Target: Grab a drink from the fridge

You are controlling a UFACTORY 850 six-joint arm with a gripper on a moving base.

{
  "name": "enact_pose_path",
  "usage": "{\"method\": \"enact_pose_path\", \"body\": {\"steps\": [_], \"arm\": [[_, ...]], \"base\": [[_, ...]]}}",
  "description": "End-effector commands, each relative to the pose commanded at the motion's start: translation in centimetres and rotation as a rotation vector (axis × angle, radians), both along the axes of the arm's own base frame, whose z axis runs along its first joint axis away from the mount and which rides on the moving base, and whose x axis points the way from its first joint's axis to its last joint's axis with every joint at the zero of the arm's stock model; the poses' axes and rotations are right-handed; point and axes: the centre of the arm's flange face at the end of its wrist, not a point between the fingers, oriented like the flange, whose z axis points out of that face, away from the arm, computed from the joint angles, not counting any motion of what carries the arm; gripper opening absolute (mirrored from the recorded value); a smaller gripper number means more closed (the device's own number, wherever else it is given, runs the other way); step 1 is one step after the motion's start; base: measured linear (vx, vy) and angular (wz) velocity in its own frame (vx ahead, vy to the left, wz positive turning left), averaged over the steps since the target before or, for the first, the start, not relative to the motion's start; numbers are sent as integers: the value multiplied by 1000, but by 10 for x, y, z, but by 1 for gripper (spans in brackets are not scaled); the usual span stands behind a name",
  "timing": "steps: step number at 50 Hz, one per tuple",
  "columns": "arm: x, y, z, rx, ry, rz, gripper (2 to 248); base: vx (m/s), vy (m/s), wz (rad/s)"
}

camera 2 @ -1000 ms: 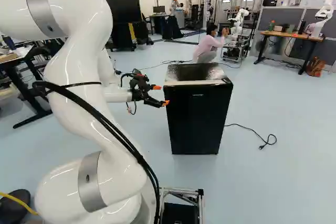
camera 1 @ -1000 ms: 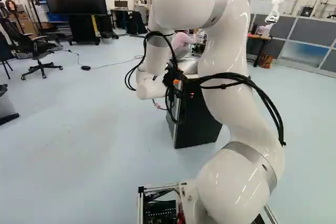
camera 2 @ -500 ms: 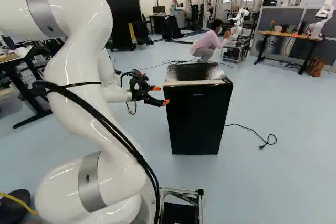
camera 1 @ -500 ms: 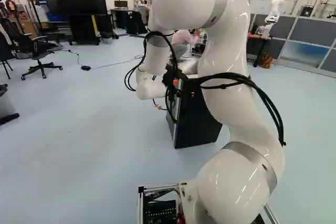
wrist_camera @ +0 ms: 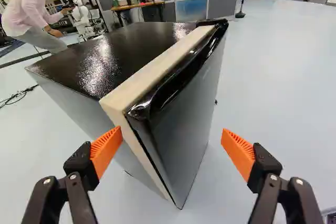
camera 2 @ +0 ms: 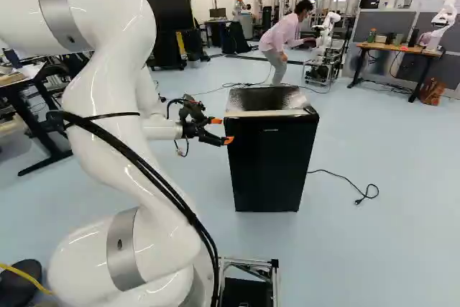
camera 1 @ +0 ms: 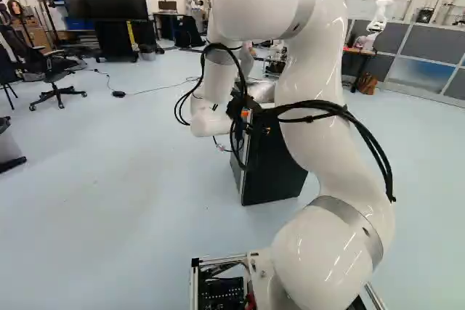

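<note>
The black fridge [camera 2: 273,167] stands upright on the floor [camera 2: 381,242] near the middle of the right base view, a dark cord [camera 2: 346,180] trailing from beside it. At its upper corner, the gripper [camera 2: 222,130] has its fingers spread wide, with the door [wrist_camera: 184,124] partly between the orange pads [wrist_camera: 106,151]: one sits by the pale door edge, perhaps touching, the other apart from the door's front. Farther off, a desk [camera 2: 395,49] holds small items.
</note>
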Motion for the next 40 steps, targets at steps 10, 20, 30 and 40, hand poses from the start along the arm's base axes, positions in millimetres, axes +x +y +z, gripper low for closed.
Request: {"method": "enact_pose_path", "body": {"steps": [10, 20, 30, 40], "arm": [[-2, -5, 0, -2, 3, -7, 247], [-5, -10, 0, -4, 8, -15, 247], [-5, -12, 0, -4, 8, -19, 247], [-4, -12, 0, -3, 7, -20, 247]], "base": [[0, 0, 0], [0, 0, 0], [0, 0, 0], [0, 0, 0]]}}
